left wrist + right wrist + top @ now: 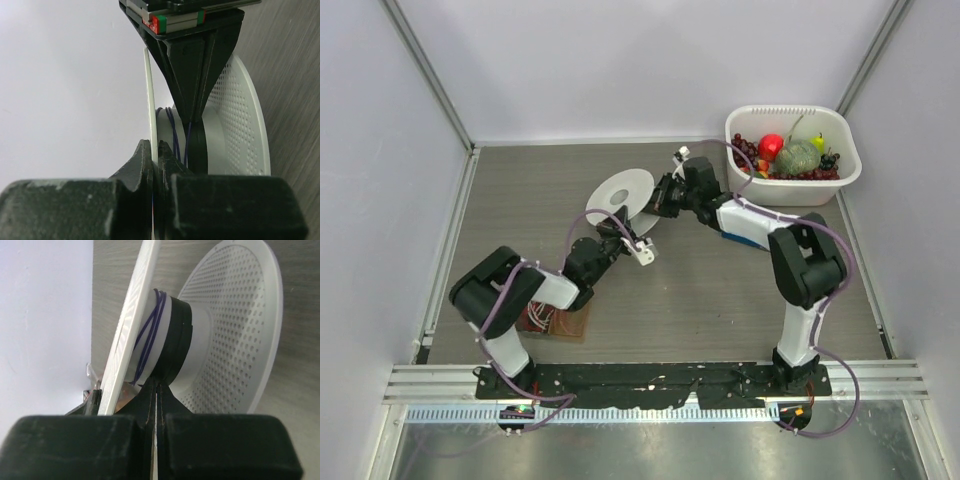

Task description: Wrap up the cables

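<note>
We note a matt white perforated plastic spool (235, 325) carrying smooth dark wire (150, 335). The fingers (136, 167) look like matt black plastic.

The round white perforated plastic spool (235, 315) has an even pattern of small dot holes across one flange, and its hub is white with a black band. The thread-thin dark blue-violet wire (150, 335) crosses that hub. The tabletop (700, 300) is grey-brown with fine streaked grain. The left tool (155, 152) and right tool (156, 390) are matt black. At upper right, the white rectangular plastic tub (790, 109) holds red, green, yellow and dark purple pieces.
</note>
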`<action>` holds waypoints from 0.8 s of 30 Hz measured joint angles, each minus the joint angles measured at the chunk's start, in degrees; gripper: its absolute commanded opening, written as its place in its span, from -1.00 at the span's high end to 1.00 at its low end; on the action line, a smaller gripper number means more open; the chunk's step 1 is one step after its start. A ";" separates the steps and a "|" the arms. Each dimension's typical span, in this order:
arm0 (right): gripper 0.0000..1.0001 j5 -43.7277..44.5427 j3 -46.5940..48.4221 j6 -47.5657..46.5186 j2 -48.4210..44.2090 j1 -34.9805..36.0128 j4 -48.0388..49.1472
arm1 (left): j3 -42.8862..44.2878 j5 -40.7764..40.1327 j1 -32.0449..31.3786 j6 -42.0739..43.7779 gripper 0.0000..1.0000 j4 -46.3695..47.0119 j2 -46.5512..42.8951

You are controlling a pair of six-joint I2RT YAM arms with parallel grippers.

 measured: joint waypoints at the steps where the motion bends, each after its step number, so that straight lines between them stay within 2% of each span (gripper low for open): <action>1: 0.99 0.00 1.03 0.28 2.03 0.00 1.01 | 0.44 1.01 1.29 0.96 1.00 1.18 2.08; 8: 0.99 2.10 9.99 1.75 15.52 -0.72 7.37 | 8.44 9.44 9.35 7.19 1.00 6.71 16.96; 16: 0.99 4.81 23.02 3.67 28.76 -1.33 12.83 | 20.41 14.99 15.32 13.20 1.00 8.81 29.73; 24: 0.99 8.57 30.71 3.91 37.05 -1.57 18.73 | 30.97 18.51 18.36 16.92 0.79 8.98 38.34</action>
